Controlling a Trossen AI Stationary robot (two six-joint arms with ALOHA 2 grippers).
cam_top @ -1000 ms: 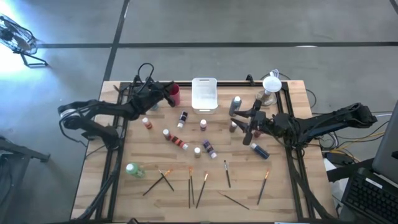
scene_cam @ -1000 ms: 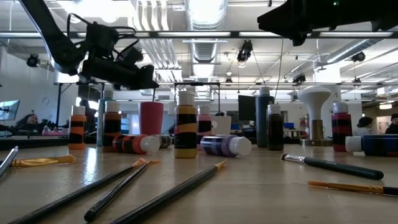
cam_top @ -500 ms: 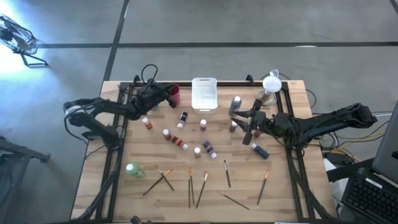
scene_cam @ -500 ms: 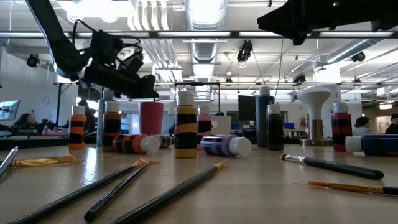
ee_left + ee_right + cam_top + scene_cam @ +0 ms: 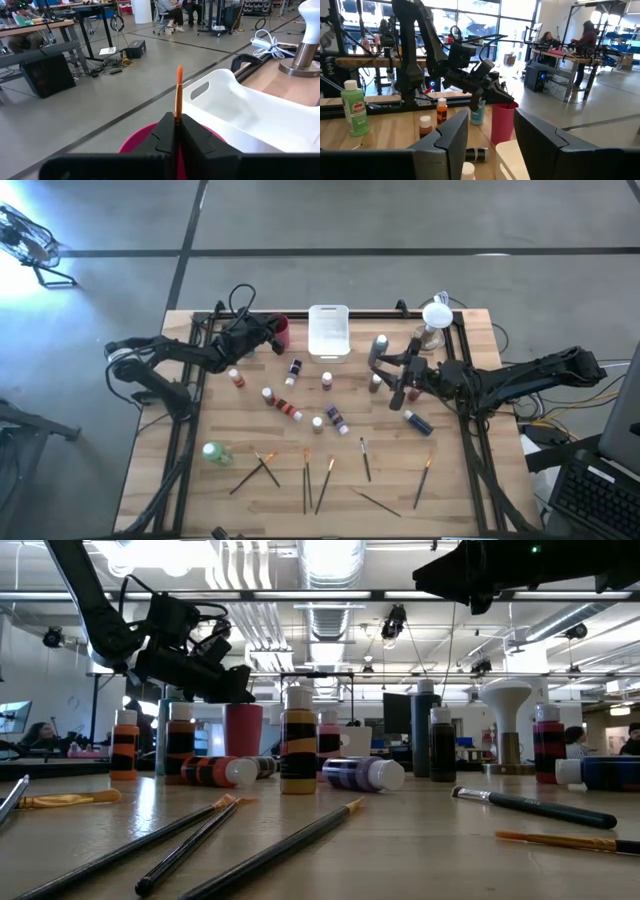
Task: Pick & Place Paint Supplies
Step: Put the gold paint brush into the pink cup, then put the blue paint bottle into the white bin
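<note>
From above, my left gripper sits at the back of the table, right against the magenta cup, with the white tray just beside that. My right gripper hovers among the paint bottles in the middle right; brushes lie scattered along the front edge. A second back my left gripper sat a shade farther from the cup; it has crept closer, while my right arm has hardly shifted.

From table height, my left gripper hangs above the cup, pitched downward, nearer the rim than before. Bottles stand and lie across the middle, untouched.

Through my left wrist, my fingers are pinched shut on a thin orange paintbrush, its tip poking up past them, directly over the cup's pink rim. I judge I am delivering this brush into the cup; its handle is already inside, and next I must just release.

Through my right wrist, my fingers stand apart with nothing between them. I see my left gripper over the cup across the table, and a green bottle off to one side.
</note>
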